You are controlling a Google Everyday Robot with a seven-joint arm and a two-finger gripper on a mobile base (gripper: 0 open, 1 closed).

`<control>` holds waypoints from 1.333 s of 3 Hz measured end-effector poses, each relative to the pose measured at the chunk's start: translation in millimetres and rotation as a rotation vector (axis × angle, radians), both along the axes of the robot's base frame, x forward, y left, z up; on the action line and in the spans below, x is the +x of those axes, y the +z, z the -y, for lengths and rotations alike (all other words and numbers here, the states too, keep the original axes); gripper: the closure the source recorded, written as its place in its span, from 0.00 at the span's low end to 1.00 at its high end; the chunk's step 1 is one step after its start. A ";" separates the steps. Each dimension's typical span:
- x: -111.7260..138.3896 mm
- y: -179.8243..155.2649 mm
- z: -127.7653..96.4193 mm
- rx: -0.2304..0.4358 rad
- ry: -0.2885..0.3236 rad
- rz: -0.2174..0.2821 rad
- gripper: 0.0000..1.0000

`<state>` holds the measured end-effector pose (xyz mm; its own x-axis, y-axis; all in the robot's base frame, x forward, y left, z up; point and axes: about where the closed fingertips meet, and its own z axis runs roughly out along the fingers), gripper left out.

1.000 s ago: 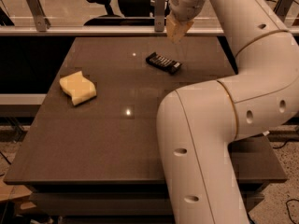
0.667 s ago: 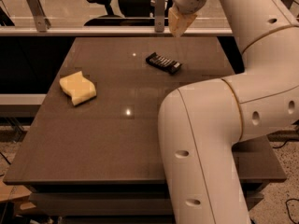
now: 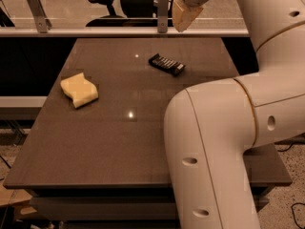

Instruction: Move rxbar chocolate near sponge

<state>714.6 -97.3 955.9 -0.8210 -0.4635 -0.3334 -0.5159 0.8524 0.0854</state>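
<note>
The rxbar chocolate (image 3: 166,64) is a small flat black wrapper with white lettering. It lies on the far right part of the dark table (image 3: 119,142). The sponge (image 3: 79,89), a pale yellow foam block with wavy edges, lies on the left side of the table, well apart from the bar. My gripper (image 3: 183,15) hangs in the air at the top of the view, above and behind the bar, not touching it and holding nothing visible.
My large white arm (image 3: 224,128) fills the right foreground and hides the table's right front part. A railing (image 3: 95,31) runs behind the table's far edge, with office chairs (image 3: 102,1) beyond it.
My gripper has risen and moved away from the bar toward the top of the view. The bar and the sponge have not moved.
</note>
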 end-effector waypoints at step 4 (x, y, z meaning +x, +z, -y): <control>-50.3 36.2 -2.1 0.158 0.134 -0.004 1.00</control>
